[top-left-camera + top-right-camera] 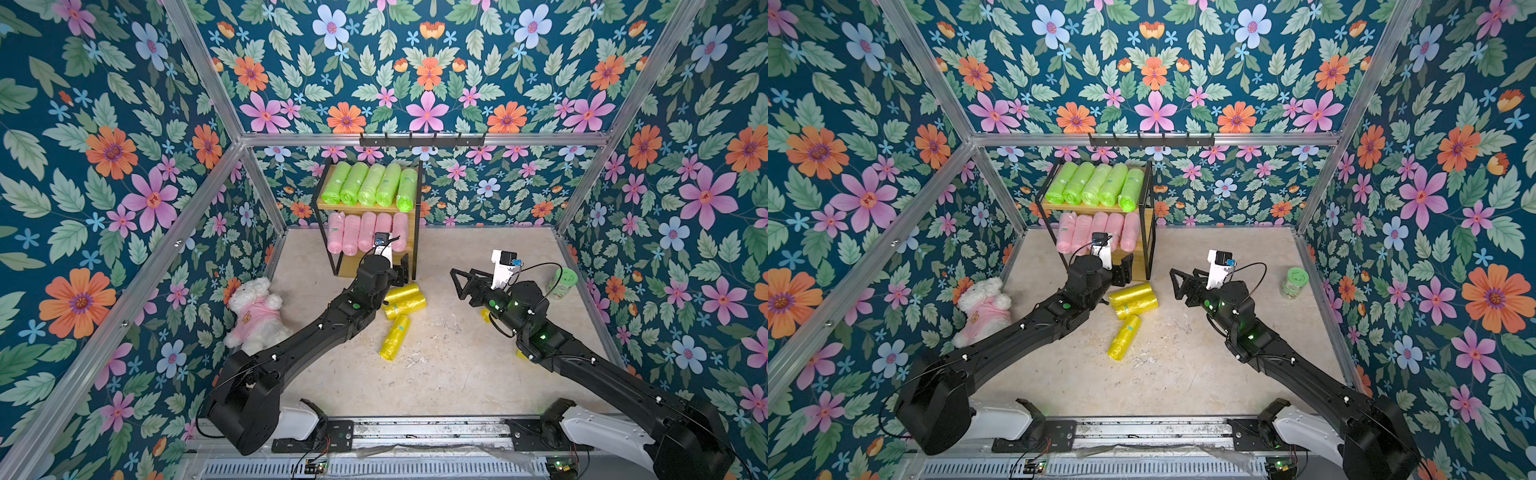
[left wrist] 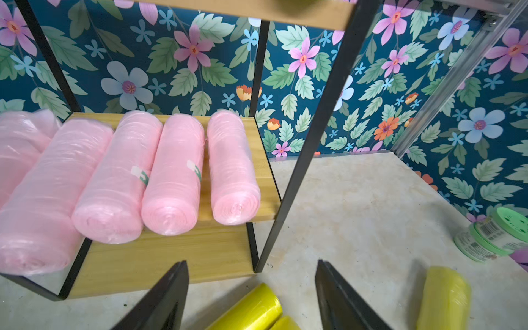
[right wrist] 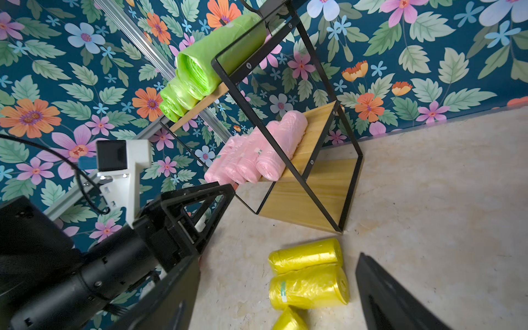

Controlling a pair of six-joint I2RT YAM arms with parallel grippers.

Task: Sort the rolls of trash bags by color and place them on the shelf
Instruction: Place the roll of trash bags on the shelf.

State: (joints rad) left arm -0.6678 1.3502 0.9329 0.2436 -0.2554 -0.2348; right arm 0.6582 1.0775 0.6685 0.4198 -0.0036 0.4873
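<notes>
L gripper (image 2: 251, 264) & R gripper (image 1: 456, 284) both open, empty; yellow rolls (image 1: 405, 297) prob light, squashy, slick, so pinch mid-body, across dia.

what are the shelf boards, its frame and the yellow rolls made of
Shelf boards: likely wood or wood-look laminate, pale yellow with visible grain, matte. Shelf frame: probably thin metal bar, matte black, joined with small screws. Yellow rolls: thin plastic film, glossy and crinkled, wound in layers visible at the ends.
</notes>
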